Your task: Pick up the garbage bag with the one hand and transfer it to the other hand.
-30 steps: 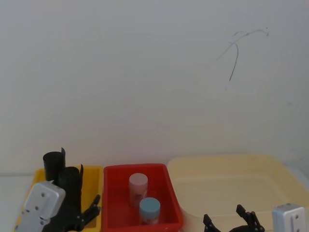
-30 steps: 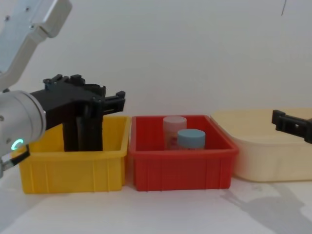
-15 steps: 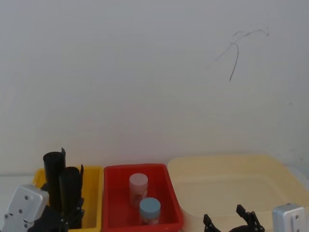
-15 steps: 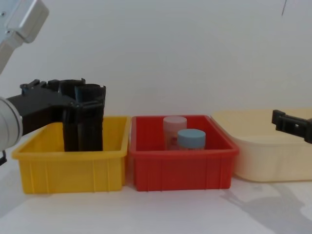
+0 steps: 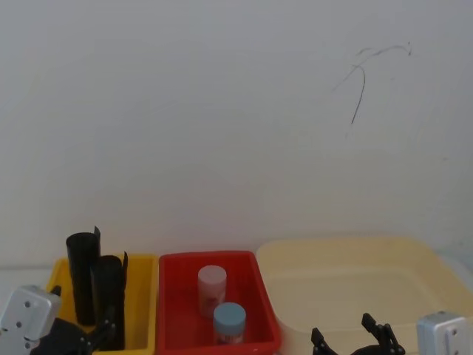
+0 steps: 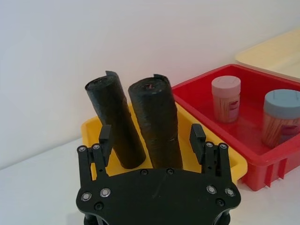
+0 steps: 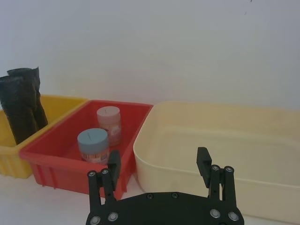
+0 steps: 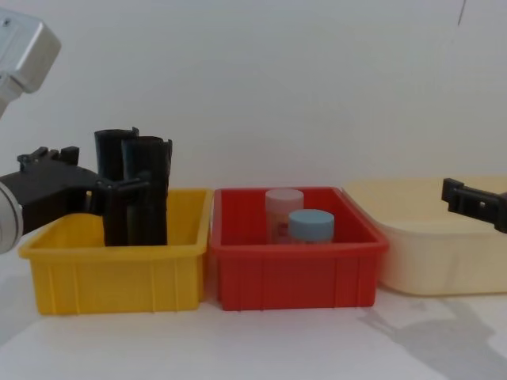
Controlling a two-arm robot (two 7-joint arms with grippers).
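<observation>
Two black rolls stand upright in the yellow bin [image 8: 119, 273]. The garbage bag [image 6: 157, 122] [image 8: 150, 190] [image 5: 109, 296] is the thicker, nearer roll; the other roll [image 6: 114, 123] stands just behind it. My left gripper [image 6: 151, 133] [image 8: 87, 178] [image 5: 85, 329] is open and empty. It hovers at the bin's near left side, fingers level with the rolls but short of them. My right gripper [image 7: 158, 157] [image 5: 346, 334] [image 8: 467, 202] is open and empty, parked over the near edge of the cream tub.
A red bin [image 8: 293, 277] beside the yellow one holds a pink-lidded jar [image 8: 283, 207] and a blue-lidded jar [image 8: 310, 226]. A wide cream tub [image 8: 428, 253] stands to the right. White tabletop lies in front of the bins, a white wall behind.
My left gripper has drawn back from around the rolls, leftward and toward me, empty. Both rolls stay in the yellow bin. The right gripper has not moved.
</observation>
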